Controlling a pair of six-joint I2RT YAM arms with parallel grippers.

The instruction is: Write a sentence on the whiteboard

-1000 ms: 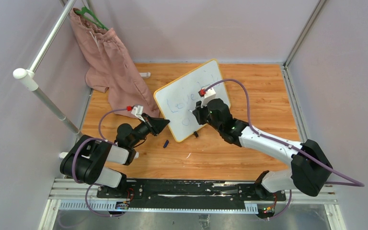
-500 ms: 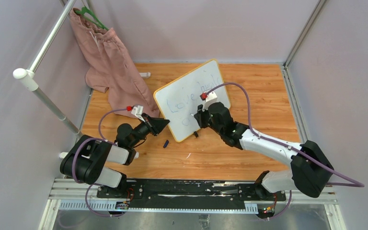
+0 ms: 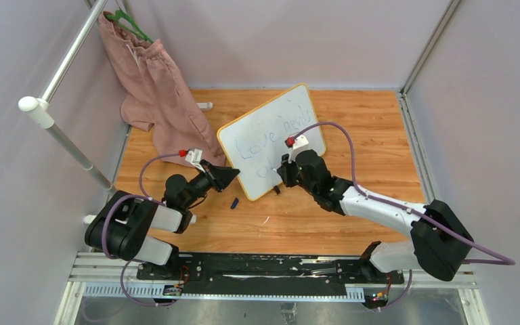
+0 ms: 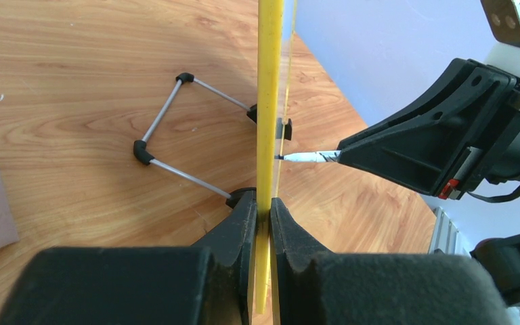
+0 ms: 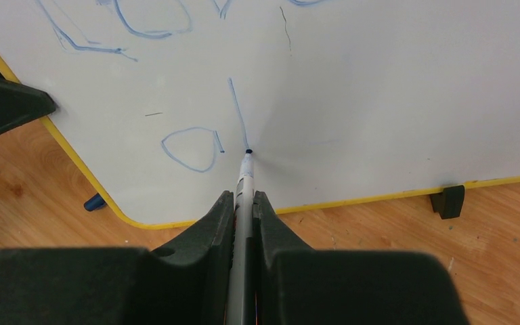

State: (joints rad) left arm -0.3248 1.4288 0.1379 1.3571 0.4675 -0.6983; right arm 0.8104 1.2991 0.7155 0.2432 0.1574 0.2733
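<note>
Board: the whiteboard (image 3: 271, 141) stood on its lower edge near the middle of the wooden table (image 3: 365, 135), turned at an angle, with its writing face toward the right arm.

Support: a thin wire stand (image 4: 169, 128) with black joints splayed out on the table behind the board. One small black foot (image 5: 447, 201) sat under the yellow frame.

Writing: the sentence (image 3: 254, 145) was in faint blue. "Love" read clearly from above, and a second word sat higher and to its right, too thin to be sure of. On the lower line, close up, there was a rounded "a" with one upright stroke just beside it.

Left gripper: the left gripper (image 4: 263, 210) was closed tight on the board's yellow frame at its near left edge, one finger on each face, seen edge-on.

Right gripper: the right gripper (image 5: 244, 203) was closed around a marker (image 5: 245, 176), which ran out between the fingers.

Marker tip: it touched the white surface at the foot of the upright stroke, to the right of the "a".

Loose item: a small dark blue cap (image 3: 234, 202) lay on the table near the board's lower corner, between the two arms.

Back left: a pink cloth (image 3: 156, 88) hung on a green hanger (image 3: 132, 24) from a metal rail, with its hem draped onto the table behind the board's left corner.
</note>
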